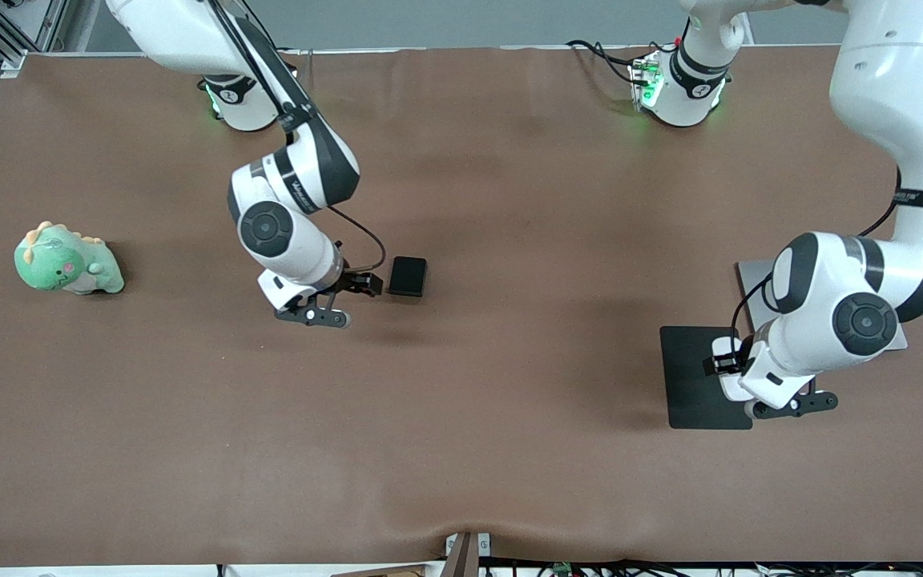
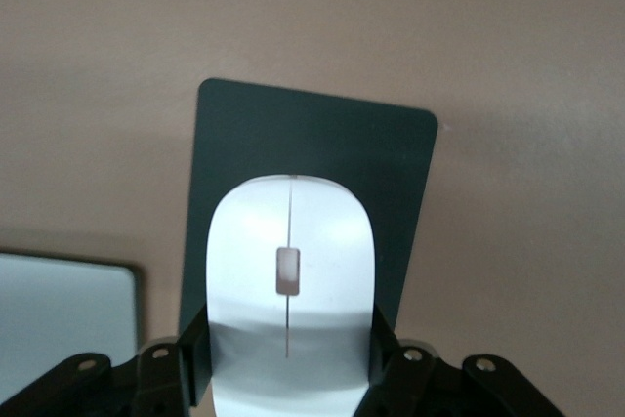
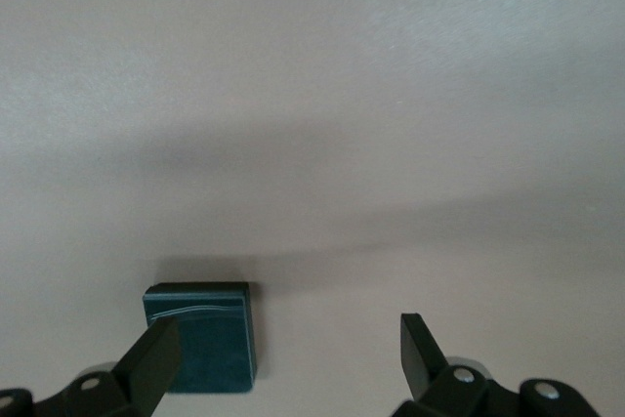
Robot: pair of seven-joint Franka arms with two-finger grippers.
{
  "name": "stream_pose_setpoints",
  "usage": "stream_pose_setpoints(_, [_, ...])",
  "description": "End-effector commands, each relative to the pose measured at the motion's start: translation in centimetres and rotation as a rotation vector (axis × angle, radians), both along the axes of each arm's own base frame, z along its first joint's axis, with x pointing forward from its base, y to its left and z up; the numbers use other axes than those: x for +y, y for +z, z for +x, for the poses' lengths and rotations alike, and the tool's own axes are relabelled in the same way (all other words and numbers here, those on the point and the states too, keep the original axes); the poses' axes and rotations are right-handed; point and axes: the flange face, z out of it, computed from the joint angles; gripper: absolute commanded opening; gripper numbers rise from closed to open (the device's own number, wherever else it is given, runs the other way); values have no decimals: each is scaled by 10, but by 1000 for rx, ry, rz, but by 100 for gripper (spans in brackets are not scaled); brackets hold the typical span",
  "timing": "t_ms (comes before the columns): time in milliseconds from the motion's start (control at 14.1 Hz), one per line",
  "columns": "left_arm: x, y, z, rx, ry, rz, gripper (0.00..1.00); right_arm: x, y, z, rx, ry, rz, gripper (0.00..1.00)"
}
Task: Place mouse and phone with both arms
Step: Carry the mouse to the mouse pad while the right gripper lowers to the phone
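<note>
Phone [image 1: 408, 276], the small black slab with rounded corners, serves as the landmark: it lies flat on the brown bench [image 1: 461, 449], in the middle part toward the right arm's end. It looks stiff, smooth and slightly thick, probably light but slippery on its glossy faces, so the sure hold is across its two long edges, low on the sides. Well apart from the phone, at the right arm's end of the bench, sits a soft green plush dinosaur [image 1: 67, 261], fuzzy and rounded. Just beside the phone hangs the right claw [image 1: 347, 298], its fingers spread wide and empty; in the right wrist view one finger [image 3: 151, 363] stands next to the phone [image 3: 200, 337] and the phone is not yet between them. Well apart from the phone, toward the left arm's end, lies a thin flat black mat [image 1: 690, 377], matte with rounded corners, and just beside it a pale grey flat panel [image 1: 754, 276], partly hidden by the arm. Over that mat hangs the left claw [image 1: 730, 365], clamped on the mouse [image 2: 290, 290], a smooth white oval shell with a grey seam and scroll wheel. Its hard, curved plastic likely slips easily, so the grip on its flanks suits it.
</note>
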Motion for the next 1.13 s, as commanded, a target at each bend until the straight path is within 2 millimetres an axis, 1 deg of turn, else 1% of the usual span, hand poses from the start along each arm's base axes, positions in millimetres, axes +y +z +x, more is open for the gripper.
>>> stream_pose_setpoints(0, [-3, -29, 10, -43, -39, -28, 0, 22, -19, -9, -3, -47, -7, 100])
stream_pose_setpoints(142, [-1, -51, 15, -68, -103, -44, 0, 31, -32, -15, -1, -37, -10, 100])
stream_pose_setpoints(283, [1, -61, 14, -55, -182, -43, 0, 41, -42, -22, 10, -48, -22, 100])
stream_pose_setpoints(354, [1, -64, 13, -50, -217, -43, 1, 50, -46, -28, 10, -47, -25, 100])
stream_pose_setpoints(425, [2, -70, 12, -43, -244, -36, 1, 54, -54, -35, 21, -44, -34, 100])
stream_pose_setpoints(566, [4, -74, 18, -50, -286, -4, 2, 58, -63, -47, 26, -35, -42, 100])
stream_pose_setpoints(637, [4, -80, 17, -43, -291, 0, 2, 62, -67, -53, 14, -46, -38, 100])
stream_pose_setpoints(708, [4, -80, 21, -56, -289, -2, 2, 67, -72, -59, -9, -50, -28, 100])
stream_pose_setpoints(850, [3, -87, 24, -74, -285, -8, 2, 69, -78, -64, -31, -47, -16, 100])
stream_pose_setpoints(991, [2, -94, 25, -98, -270, -17, 4, 74, -80, -68, -30, -40, -11, 100])
stream_pose_setpoints(1062, [2, -95, 26, -109, -268, -19, 7, 74, -83, -67, -34, -41, -9, 100])
